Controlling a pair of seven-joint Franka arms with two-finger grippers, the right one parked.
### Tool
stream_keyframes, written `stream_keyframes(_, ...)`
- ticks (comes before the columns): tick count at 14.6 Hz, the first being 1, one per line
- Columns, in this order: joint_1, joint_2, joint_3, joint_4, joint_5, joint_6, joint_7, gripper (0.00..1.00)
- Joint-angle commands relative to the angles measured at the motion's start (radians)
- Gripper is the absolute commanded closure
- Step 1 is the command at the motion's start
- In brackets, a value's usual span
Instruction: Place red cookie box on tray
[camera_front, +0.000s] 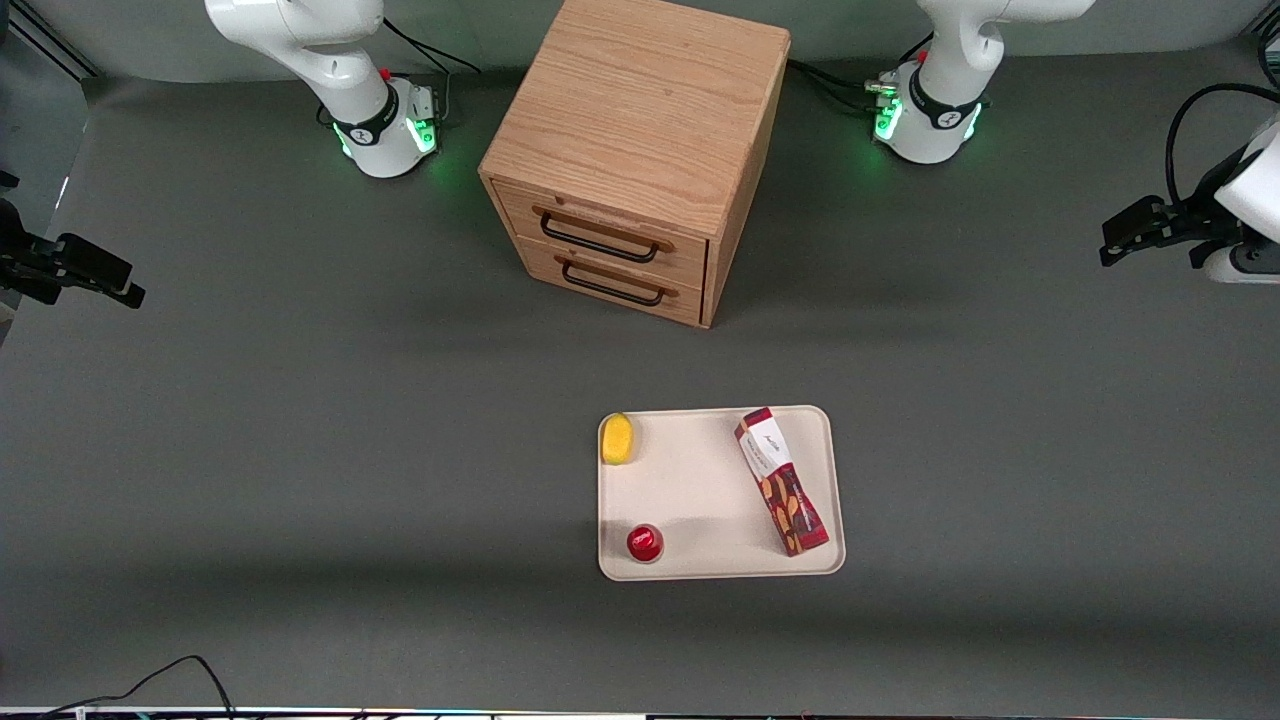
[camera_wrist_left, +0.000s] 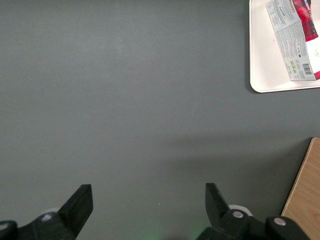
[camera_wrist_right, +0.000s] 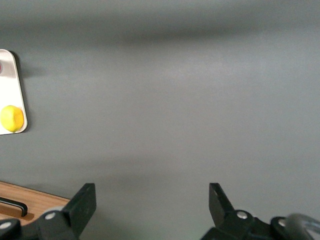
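The front view took in the whole counter (camera_front: 300, 450): the tray (camera_front: 700, 480), the wooden drawer cabinet (camera_front: 640, 150) farther from the camera, and on the tray a lemon (camera_front: 618, 438) and a small red can (camera_front: 645, 542). The left wrist view caught only one corner of the tray (camera_wrist_left: 262, 65), the white label end of the box (camera_wrist_left: 292, 37) and an edge of the cabinet (camera_wrist_left: 305, 190).

The box (camera_front: 781, 480) lay flat on the tray along the rim toward the working arm's end. Its long axis ran slightly slanted, white label end pointing toward the cabinet, dark red end nearer the camera.

The jaws (camera_front: 1125, 238) hung well apart from the tray at the working arm's end of the counter. In the wrist view the jaws (camera_wrist_left: 149, 200) stood wide apart, released, grasping nothing, over bare counter (camera_wrist_left: 125, 100).
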Motion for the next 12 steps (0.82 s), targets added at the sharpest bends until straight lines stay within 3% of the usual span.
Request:
stream_keyframes(1,-0.012,0.014,0.010,0.034,0.004,-0.031,0.012,0.00)
stream_keyframes(12,-0.013,0.014,0.010,0.046,0.004,-0.049,0.002,0.00)
